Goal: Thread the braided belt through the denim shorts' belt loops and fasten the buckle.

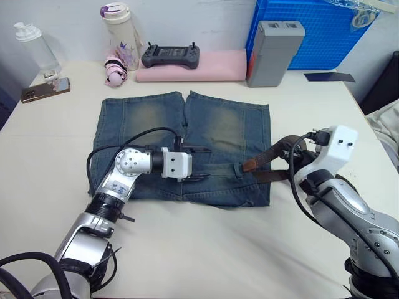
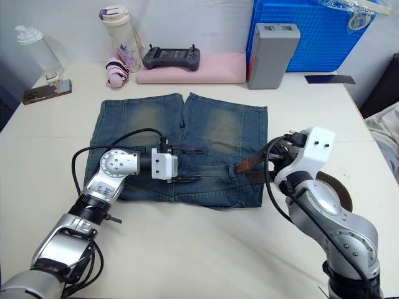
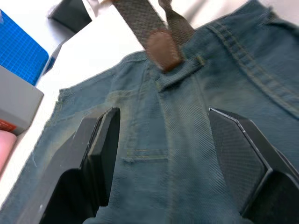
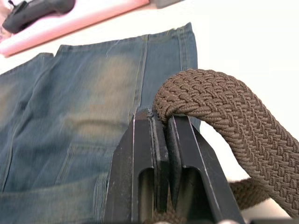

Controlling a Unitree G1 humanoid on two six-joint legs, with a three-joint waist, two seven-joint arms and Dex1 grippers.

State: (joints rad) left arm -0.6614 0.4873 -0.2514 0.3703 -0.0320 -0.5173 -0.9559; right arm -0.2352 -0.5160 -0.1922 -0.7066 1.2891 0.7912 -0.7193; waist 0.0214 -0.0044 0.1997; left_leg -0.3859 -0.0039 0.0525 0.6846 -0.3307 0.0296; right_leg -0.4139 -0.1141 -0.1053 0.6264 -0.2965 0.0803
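The left gripper (image 1: 198, 164) has its two black fingers spread wide apart, with nothing between them, just over the waistband of the faded blue denim shorts (image 1: 187, 140). The right gripper (image 4: 161, 140) has its fingers pressed together on the dark-brown braided belt (image 4: 224, 107), pinching a bend of it.

No words or labels can be read anywhere.

The left arm comes in from the lower left of the head view, bends at the elbow and points sideways toward the middle of the frame. The right arm comes in from the lower right and reaches up toward the right edge of the shorts.

The shorts lie flat in the middle of the frame, with the waistband on the lower side. The belt starts at the right side of the waistband. Its tan tip (image 3: 162, 49) is poked under a small blue belt loop (image 3: 180, 77), and the strap runs off to the right to the pinching fingers.

Everything rests on a pale cream table (image 1: 206, 249). At the top of the frame sit a clear bottle (image 1: 37, 50), a phone (image 1: 45, 90), a white cup with a purple lid (image 1: 120, 34), a dark game controller (image 1: 171, 56) on a pink pad (image 1: 206, 67), a grey box (image 1: 273, 51) and a blue plastic crate (image 1: 324, 31).
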